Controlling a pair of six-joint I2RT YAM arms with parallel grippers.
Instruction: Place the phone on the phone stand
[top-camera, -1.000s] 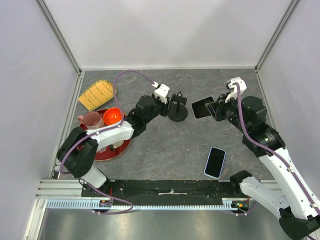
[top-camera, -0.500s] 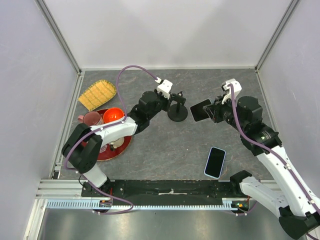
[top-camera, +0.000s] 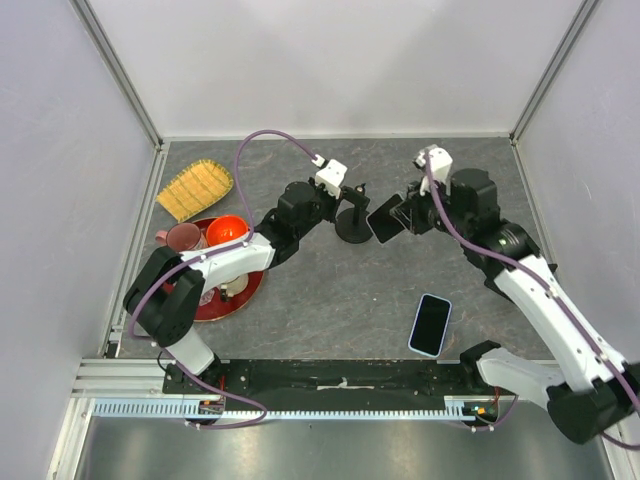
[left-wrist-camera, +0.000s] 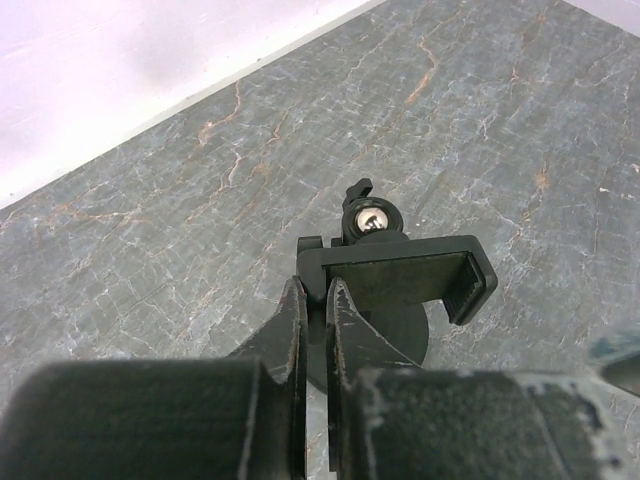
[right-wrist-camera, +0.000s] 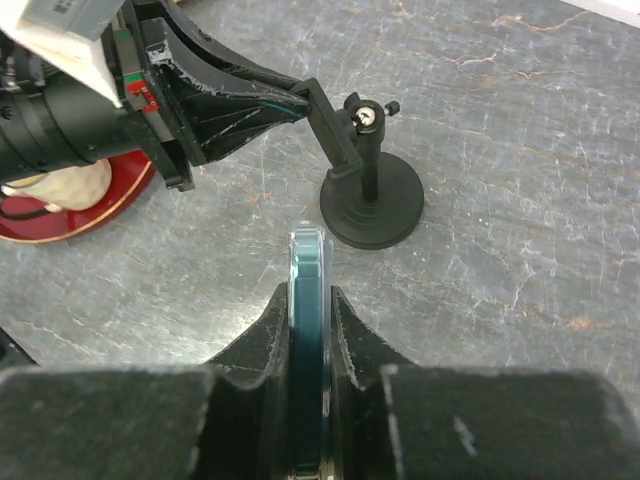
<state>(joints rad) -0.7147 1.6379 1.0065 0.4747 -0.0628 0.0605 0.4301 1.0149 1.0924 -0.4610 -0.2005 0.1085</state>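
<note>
The grey stone-patterned table carries everything. The right arm has swung left since a second ago, so its wrist now sits nearer the table's middle. The left arm stretches from the near left toward the far centre, in the same pose as half a second ago.

At the left sits a red tray holding a pink mug and an orange bowl. A yellow woven mat lies beyond it.

The black phone stand stands upright at the far centre on its round base. The left gripper is clenched, its fingers nearly together and seemingly pinching the left edge of the stand's cradle.

The right gripper is clamped on the dark phone, held on edge above the table with its teal rim up. A second ago the phone was well right of the stand. Now its left end is just beside the stand, on the right, and in the right wrist view it is short of the base.

A second, light-blue phone lies flat near the front edge, unmoved.
</note>
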